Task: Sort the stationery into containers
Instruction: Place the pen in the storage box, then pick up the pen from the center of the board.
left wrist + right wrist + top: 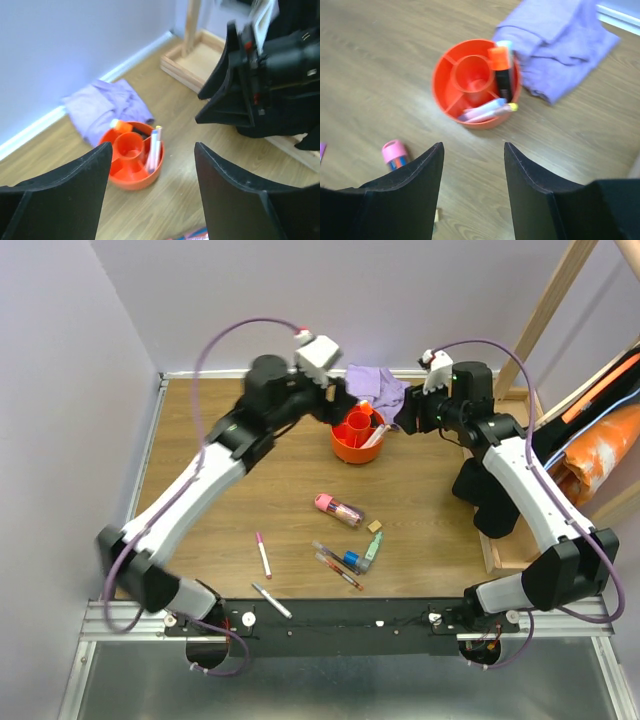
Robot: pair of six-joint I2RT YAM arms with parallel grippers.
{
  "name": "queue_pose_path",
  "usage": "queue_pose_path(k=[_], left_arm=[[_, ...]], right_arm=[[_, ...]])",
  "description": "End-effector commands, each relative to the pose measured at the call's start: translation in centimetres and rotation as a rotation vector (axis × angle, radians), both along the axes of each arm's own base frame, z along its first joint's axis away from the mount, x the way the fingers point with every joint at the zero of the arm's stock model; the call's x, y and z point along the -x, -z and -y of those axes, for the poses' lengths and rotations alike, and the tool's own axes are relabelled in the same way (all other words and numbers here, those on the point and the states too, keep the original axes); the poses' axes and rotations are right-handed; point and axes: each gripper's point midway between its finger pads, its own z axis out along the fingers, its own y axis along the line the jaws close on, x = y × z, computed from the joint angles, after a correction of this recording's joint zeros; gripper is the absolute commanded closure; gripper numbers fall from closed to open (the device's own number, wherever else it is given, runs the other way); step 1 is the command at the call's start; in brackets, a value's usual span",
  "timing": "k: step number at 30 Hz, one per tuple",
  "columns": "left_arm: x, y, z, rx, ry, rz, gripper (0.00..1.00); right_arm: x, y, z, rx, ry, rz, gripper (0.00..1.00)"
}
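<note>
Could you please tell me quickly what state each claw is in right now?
Left claw: open, holding nothing.
Right claw: open, holding nothing.

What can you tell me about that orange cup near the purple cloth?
The orange cup is round, glossy plastic by its look, standing upright on the wooden table. Inside, a central tube and spoke-like dividers split it into compartments. The tube looks empty; an orange-capped highlighter stands in one outer compartment, and a few pale pens lean on the rim next to it. A lilac cloth lies right beside it; whether they touch is unclear.
</note>
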Motion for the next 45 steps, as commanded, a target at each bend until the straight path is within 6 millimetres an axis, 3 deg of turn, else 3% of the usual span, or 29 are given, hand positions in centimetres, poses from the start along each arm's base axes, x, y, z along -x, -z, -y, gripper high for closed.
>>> queue_pose_path(k=[1, 2, 3, 4, 5, 6, 8, 9, 10, 11, 15, 16, 17, 20, 24, 31, 39, 45], left_arm=[[1.9, 0.0, -11.3, -0.025, -0.304, -0.033, 0.17], [2.1, 2.5, -13.7, -0.075, -0.368, -0.066, 0.14], [3.1, 1.7, -16.6, -0.073, -0.441, -0.039, 0.11], [3.0, 3.3, -20.4, -0.122, -0.555, -0.075, 0.10], [3.5, 5.4, -22.8, -0.172, -0.622, -0.106, 0.08], [4.5, 5.3, -25.5, -0.194, -0.720, -0.093, 0.05], [6.1, 8.1, -29.9, -0.264, -0.857, -0.172, 0.03], [7.2, 8.3, -31.2, -0.264, -0.899, -0.179, 0.02], [8.3, 9.5, -32.6, -0.290, -0.945, -0.228, 0.02], [9.2, 10.7, -34.4, -0.294, -1.015, -0.270, 0.02], [13.0, 13.1, -37.8, -0.252, -1.182, -0.346, 0.01], [13.5, 13.5, -38.1, -0.233, -1.205, -0.356, 0.01], [14.0, 13.8, -38.7, -0.230, -1.234, -0.358, 0.01], [14.7, 12.8, -39.5, -0.183, -1.297, -0.321, 0.01], [15.2, 12.0, -39.5, -0.119, -1.329, -0.335, 0.01], [15.8, 10.3, -39.1, -0.007, -1.347, -0.300, 0.01], [16.5, 9.8, -39.0, 0.015, -1.341, -0.270, 0.01], [16.6, 9.6, -38.4, 0.034, -1.311, -0.274, 0.02]], right_arm=[[3.6, -0.5, -7.0, 0.011, -0.347, 0.004, 0.41], [5.2, -0.2, -9.7, 0.041, -0.409, 0.009, 0.41], [5.9, 0.6, -11.3, 0.065, -0.432, -0.001, 0.41], [6.6, 0.9, -12.7, 0.071, -0.432, -0.016, 0.41], [8.1, 1.4, -14.9, 0.089, -0.443, -0.025, 0.41], [8.8, 1.9, -16.1, 0.081, -0.439, -0.050, 0.40], [10.6, 3.5, -19.2, 0.073, -0.425, -0.112, 0.38], [11.3, 4.1, -20.3, 0.081, -0.423, -0.128, 0.38], [11.7, 5.9, -21.5, 0.081, -0.391, -0.191, 0.37], [12.9, 6.4, -22.9, 0.082, -0.389, -0.208, 0.36], [16.2, 10.5, -27.2, 0.098, -0.319, -0.321, 0.36], [16.9, 11.1, -28.0, 0.081, -0.286, -0.365, 0.36], [18.4, 13.1, -29.1, 0.110, -0.288, -0.397, 0.38], [19.7, 14.8, -30.6, 0.140, -0.234, -0.415, 0.40], [19.6, 19.6, -30.7, 0.226, -0.174, -0.450, 0.43], [20.1, 23.6, -31.1, 0.308, -0.176, -0.461, 0.45], [21.1, 22.3, -34.8, 0.257, -0.211, -0.431, 0.45], [21.9, 22.1, -35.1, 0.267, -0.214, -0.418, 0.46]])
